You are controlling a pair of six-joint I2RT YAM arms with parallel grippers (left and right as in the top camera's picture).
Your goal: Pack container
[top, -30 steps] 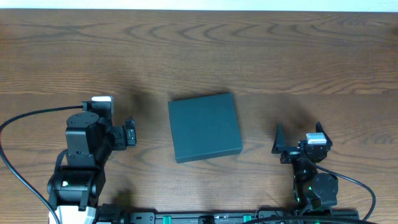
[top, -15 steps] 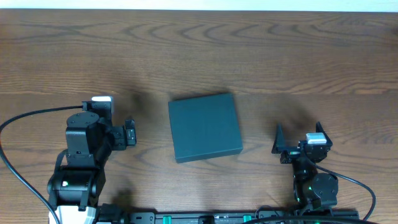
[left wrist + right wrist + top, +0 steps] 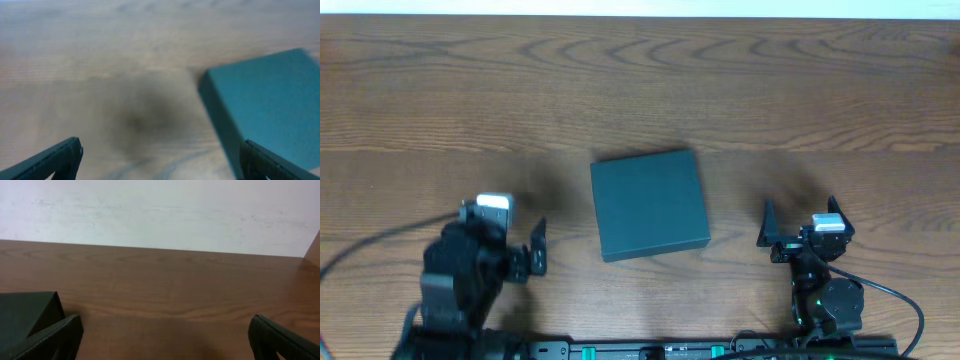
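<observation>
The dark teal container (image 3: 650, 205) lies flat in the middle of the table with its lid shut. My left gripper (image 3: 502, 228) is open and empty, to the left of the container and apart from it. In the left wrist view the fingers (image 3: 161, 146) are spread wide over bare table, with the container (image 3: 270, 100) at the right, behind the right finger. My right gripper (image 3: 800, 215) is open and empty, to the right of the container. In the right wrist view (image 3: 165, 322) a corner of the container (image 3: 25, 312) shows at the lower left.
The wooden table (image 3: 640, 90) stretches behind the container. A white wall (image 3: 160, 210) stands past the table's far edge. A black cable (image 3: 360, 255) runs off the left arm. No other loose objects are in view.
My left arm has moved back toward the front edge and is blurred by motion; its fingers now show spread apart. The container and the right arm have not moved.
</observation>
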